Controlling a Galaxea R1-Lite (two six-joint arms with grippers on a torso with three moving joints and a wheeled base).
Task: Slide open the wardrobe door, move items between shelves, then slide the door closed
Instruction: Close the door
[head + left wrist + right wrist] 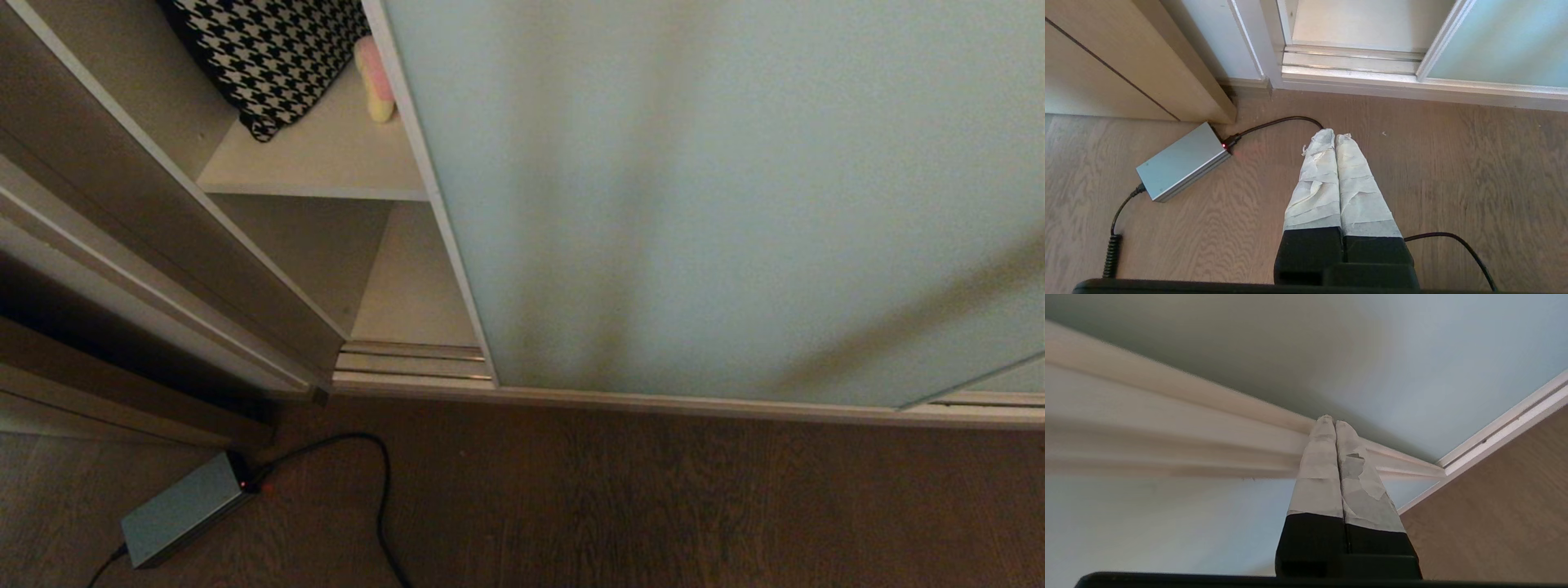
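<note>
Tool, head view: neither visible; sliding wardrobe door (pixel 718 196) fills right, gap at left.
Left tool (pixel 1336 135), left wrist: clenched, empty, over floor (pixel 1453 171).
Right tool (pixel 1331 418), right wrist: clenched, empty, tips at door frame rail (pixel 1167 416); nearer arm.

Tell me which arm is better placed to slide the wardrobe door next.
Probably the right. The right gripper, shut, is up against the off-white frame of the sliding wardrobe door. The left gripper, shut, hangs over the floor, well short of it.

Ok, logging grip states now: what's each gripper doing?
Left gripper: closed, empty, above the floor.
Right gripper: closed, holding nothing, tips at the sliding wardrobe door frame.
</note>
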